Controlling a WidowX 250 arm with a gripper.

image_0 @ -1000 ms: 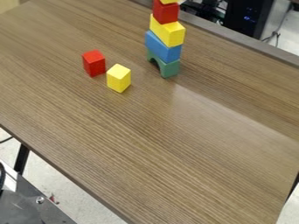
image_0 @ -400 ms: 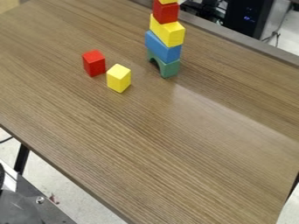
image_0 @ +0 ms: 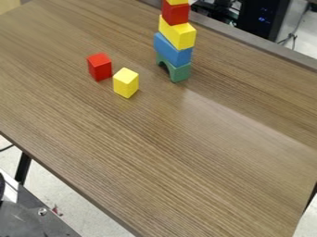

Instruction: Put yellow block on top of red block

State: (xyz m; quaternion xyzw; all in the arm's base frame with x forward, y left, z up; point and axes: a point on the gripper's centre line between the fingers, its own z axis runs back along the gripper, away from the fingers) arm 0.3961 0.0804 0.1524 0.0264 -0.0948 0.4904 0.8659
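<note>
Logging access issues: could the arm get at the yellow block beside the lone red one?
Probably yes: nothing covers the yellow block, though the nearby red block may crowd one side.

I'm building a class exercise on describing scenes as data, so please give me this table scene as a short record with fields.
surface: wood-grain table
loose pair: red block and yellow block, side by side
pair touching: cannot tell
pair stacked: no
tower, bottom up: green arch, blue piece, lower yellow piece, red piece, upper yellow piece
tower top: cut off by the picture's upper edge
</note>
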